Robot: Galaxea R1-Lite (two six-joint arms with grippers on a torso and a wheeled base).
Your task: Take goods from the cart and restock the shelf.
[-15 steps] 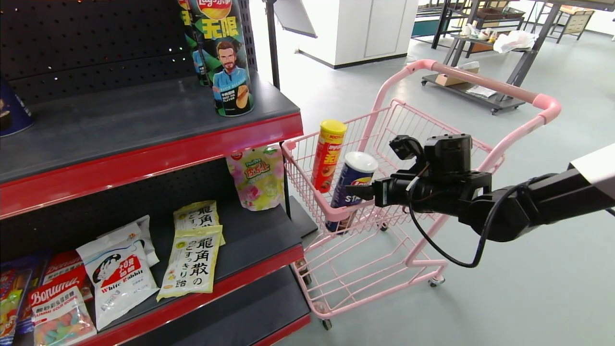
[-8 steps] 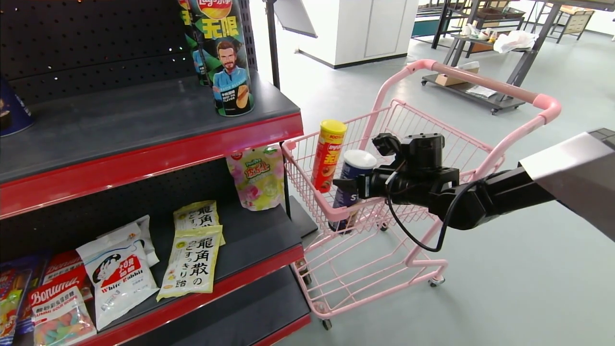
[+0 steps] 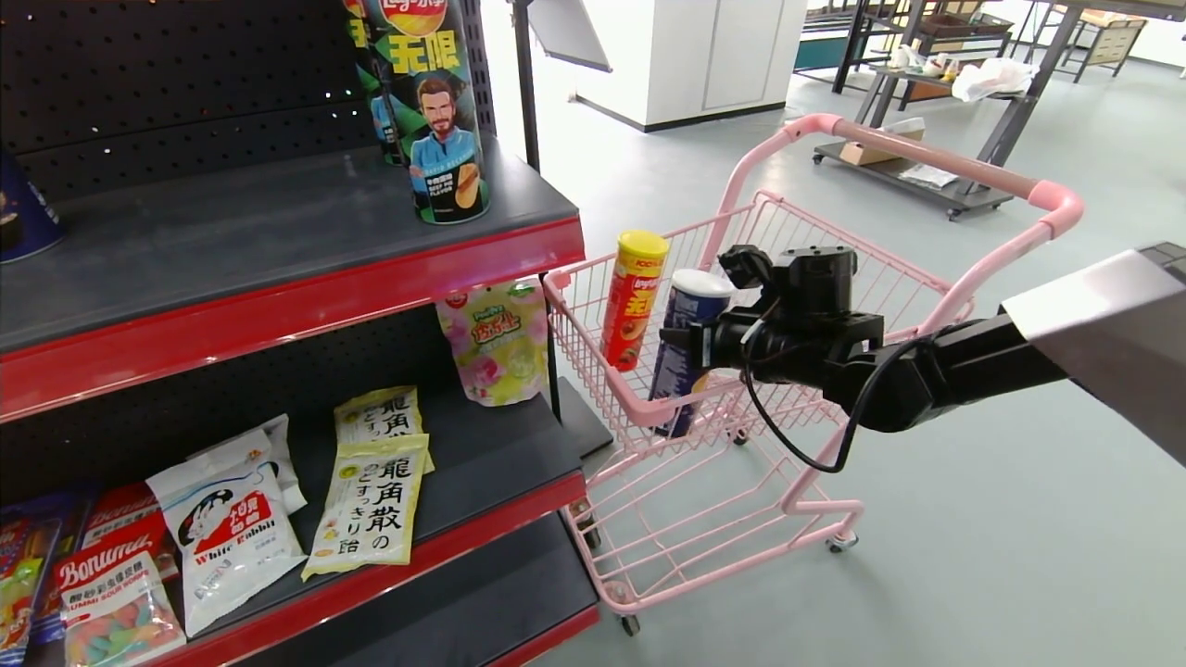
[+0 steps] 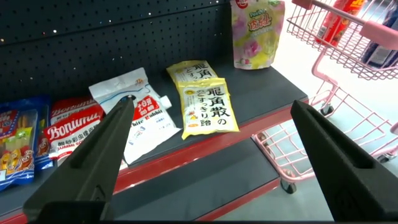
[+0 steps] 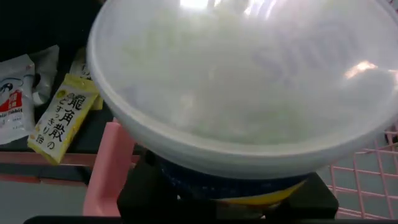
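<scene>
Head view: the right gripper [image 3: 687,348] clamps the blue can [image 3: 676,394] just below its white lid [image 3: 701,283], inside the pink cart [image 3: 936,159], beside the yellow can [image 3: 633,301].

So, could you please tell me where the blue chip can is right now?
In the head view, the blue chip can is upright in the pink cart's basket, just right of the yellow chip can, gripped by the right tool.

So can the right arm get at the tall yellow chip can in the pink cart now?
Probably not yet: the right hand looks shut on the blue chip can with the white lid, which sits between it and the tall yellow chip can. It would need to shelve that first.
</scene>
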